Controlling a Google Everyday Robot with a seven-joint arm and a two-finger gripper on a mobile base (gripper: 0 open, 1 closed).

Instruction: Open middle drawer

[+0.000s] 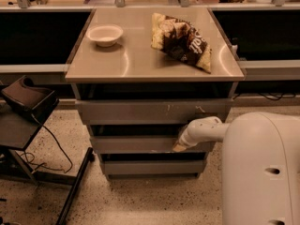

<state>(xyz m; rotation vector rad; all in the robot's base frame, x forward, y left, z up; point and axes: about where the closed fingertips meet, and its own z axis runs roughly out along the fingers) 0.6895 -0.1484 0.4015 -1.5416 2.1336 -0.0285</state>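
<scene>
Cream plastic, the claw (180,146) is sitting at the upper lip of the middle drawer (136,145), whose grey front is running off toward 9 o'clock. Whether the claw is apart or together cannot be told. With no handle there, a pull is likely risking a slip. At 12 o'clock on the counter (136,62), the snack bag (180,41) is showing white lettering that cannot be made out.

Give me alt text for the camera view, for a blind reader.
The robot's gripper is at the front of the middle drawer, right of center, in a grey cabinet. A bowl and a chip bag lie on top.
</scene>
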